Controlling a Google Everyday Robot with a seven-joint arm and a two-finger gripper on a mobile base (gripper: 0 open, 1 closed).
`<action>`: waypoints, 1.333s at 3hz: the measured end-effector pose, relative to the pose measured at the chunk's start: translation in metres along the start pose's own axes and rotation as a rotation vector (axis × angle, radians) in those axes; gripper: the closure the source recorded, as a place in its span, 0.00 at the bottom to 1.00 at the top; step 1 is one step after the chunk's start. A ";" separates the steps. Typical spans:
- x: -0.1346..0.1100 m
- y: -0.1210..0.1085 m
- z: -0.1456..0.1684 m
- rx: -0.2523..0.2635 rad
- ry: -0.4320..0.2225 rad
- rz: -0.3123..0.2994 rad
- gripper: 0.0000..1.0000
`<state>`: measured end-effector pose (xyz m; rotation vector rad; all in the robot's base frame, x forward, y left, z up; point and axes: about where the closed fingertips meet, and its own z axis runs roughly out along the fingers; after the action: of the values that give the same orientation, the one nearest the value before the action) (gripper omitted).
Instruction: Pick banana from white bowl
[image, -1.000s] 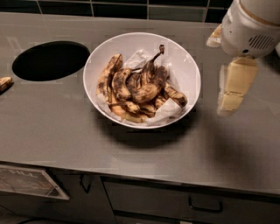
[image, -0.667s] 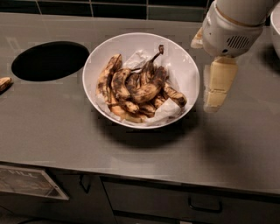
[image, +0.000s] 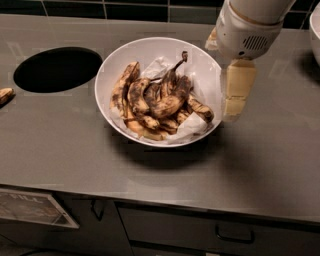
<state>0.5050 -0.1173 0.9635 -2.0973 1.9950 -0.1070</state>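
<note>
The white bowl (image: 111, 70) sits on the grey counter, in the upper middle. It holds several brown-spotted overripe bananas (image: 159, 102) lying on crumpled white paper. My gripper (image: 236, 102) hangs from the white arm at the upper right. Its pale fingers point down just outside the bowl's right rim, above the counter and clear of the bananas. It holds nothing that I can see.
A round black hole (image: 57, 68) is cut into the counter (image: 260, 165) left of the bowl. Part of another banana (image: 5, 95) lies at the left edge. The rim of a second white bowl (image: 315, 27) shows at the top right. Drawers (image: 200, 230) run below the counter's front edge.
My gripper and arm have moved left, from well right of the bowl to right beside its right rim. The bowl and bananas have not moved.
</note>
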 end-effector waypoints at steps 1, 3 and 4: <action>-0.013 -0.007 0.005 -0.007 -0.002 -0.040 0.00; -0.038 -0.007 0.012 -0.018 -0.022 -0.106 0.00; -0.047 -0.008 0.011 -0.009 -0.031 -0.135 0.00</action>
<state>0.5122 -0.0689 0.9596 -2.2242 1.8391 -0.0898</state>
